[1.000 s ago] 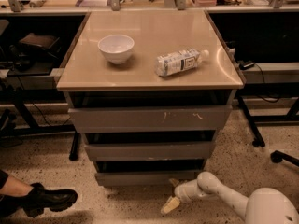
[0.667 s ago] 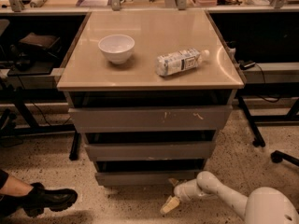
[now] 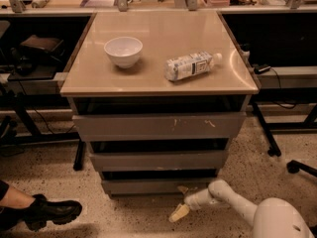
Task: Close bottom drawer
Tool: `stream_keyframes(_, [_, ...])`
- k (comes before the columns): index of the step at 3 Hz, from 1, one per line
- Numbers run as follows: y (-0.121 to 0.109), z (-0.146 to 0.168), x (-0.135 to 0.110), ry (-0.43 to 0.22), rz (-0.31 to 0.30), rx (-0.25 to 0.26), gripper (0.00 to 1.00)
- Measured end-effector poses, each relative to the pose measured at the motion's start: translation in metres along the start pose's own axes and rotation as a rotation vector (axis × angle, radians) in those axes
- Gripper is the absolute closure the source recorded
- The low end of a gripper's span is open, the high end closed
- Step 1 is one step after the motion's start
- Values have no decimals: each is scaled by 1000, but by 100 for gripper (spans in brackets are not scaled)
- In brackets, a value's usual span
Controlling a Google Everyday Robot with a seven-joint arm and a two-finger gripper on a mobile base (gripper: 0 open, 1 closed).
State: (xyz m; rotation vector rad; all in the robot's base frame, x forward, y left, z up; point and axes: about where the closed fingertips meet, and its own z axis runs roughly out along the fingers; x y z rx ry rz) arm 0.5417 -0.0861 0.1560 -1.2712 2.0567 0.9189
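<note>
Progress looked barely begun: the bottom drawer (image 3: 148, 186) sat lowest under the counter (image 3: 163, 31), still clearly open, needing more pushing. The tool (image 3: 179, 212) hung near the floor just before its front; wide or narrow, I couldn't tell.

The robot's white arm (image 3: 233, 200) comes in from the lower right corner, running up and to the left from the big rounded white shell (image 3: 275, 222) at the bottom edge. It's stretched out really low, close to the floor (image 3: 124, 217). The wrist (image 3: 198, 198) is the narrower bit at the end, and the gripper (image 3: 181, 201) sits just past it, roughly bottom-centre of the view. Its tan fingers (image 3: 179, 212) look spread apart: one angles down-left, the other pokes upward.
</note>
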Motion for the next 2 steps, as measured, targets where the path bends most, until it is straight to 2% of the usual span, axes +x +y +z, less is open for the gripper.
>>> stream_keyframes(1, [-16,-1,-14,-73,6,4,0])
stream_keyframes(2, [-16,-1,-14,-73,6,4,0])
